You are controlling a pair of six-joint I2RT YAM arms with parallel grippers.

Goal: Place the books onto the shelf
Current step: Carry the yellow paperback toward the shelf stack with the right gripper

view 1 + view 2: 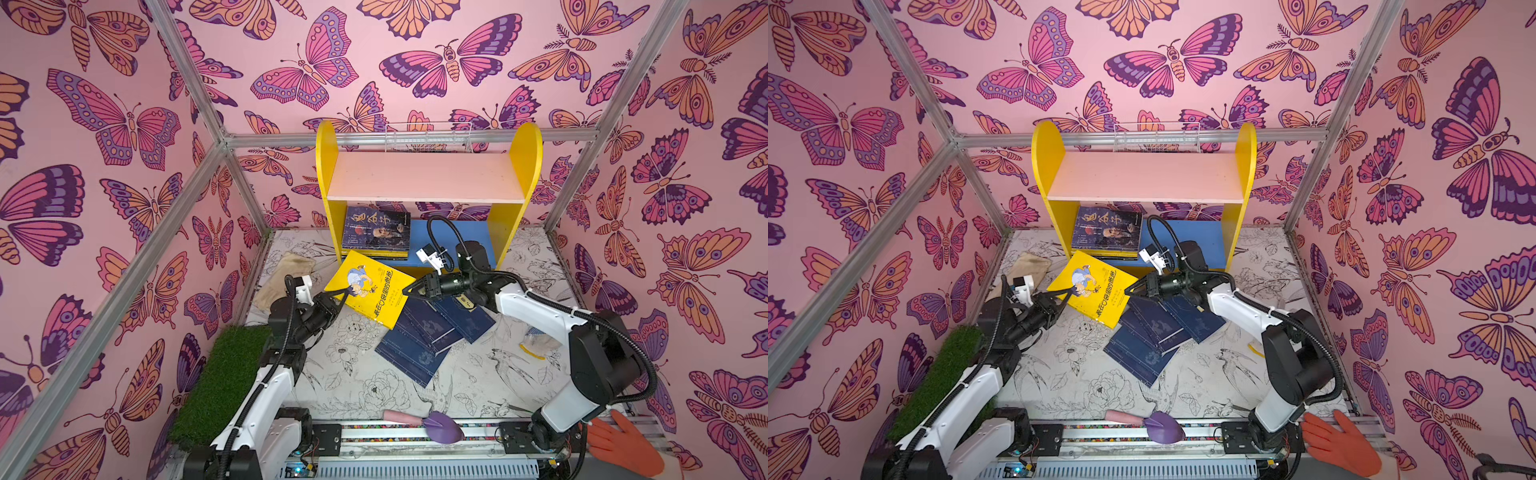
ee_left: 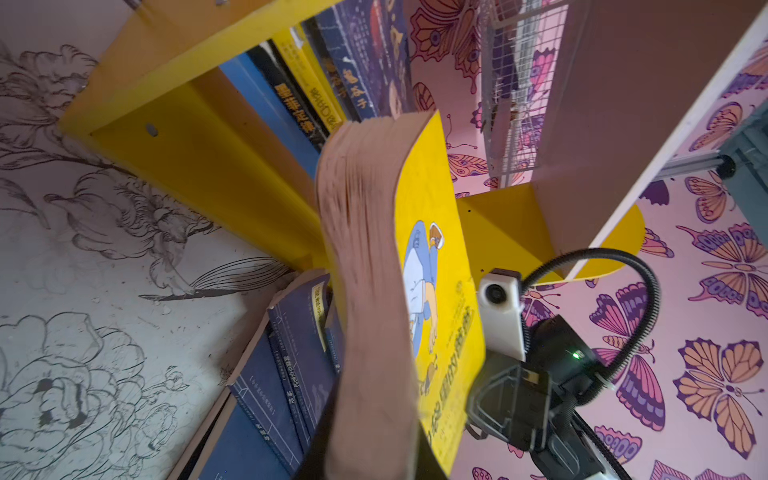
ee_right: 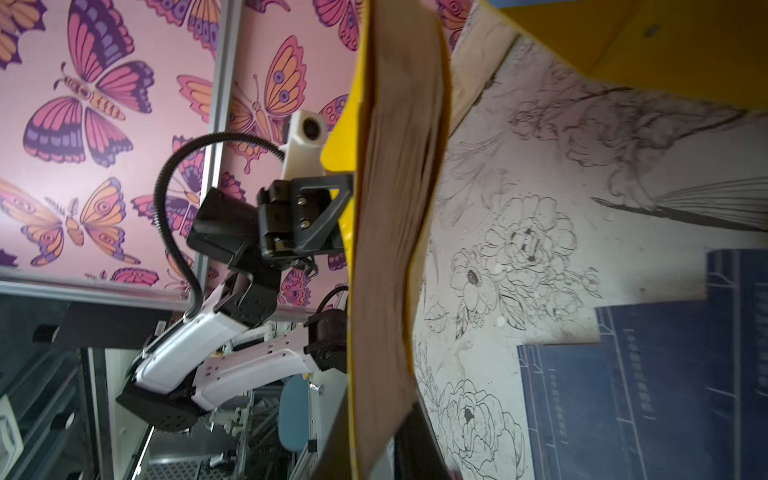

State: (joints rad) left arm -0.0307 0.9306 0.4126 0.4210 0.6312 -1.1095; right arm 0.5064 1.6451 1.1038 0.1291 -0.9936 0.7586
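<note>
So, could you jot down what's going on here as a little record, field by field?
Held: yellow book, gripped on two opposite sides, in front of the shelf
Left gripper: shut on the yellow book's left edge
Right gripper: shut on its right edge
On shelf: stack of books on the blue lower board, dark portrait cover on top
Pink upper board: no books
On table: navy books, flat, overlapping

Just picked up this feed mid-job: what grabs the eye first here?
A yellow paperback with a cartoon cover is pinched at opposite edges by the left gripper and right gripper, just in front of the yellow-sided shelf. Navy blue paperbacks lie fanned on the table, partly under it.
</note>
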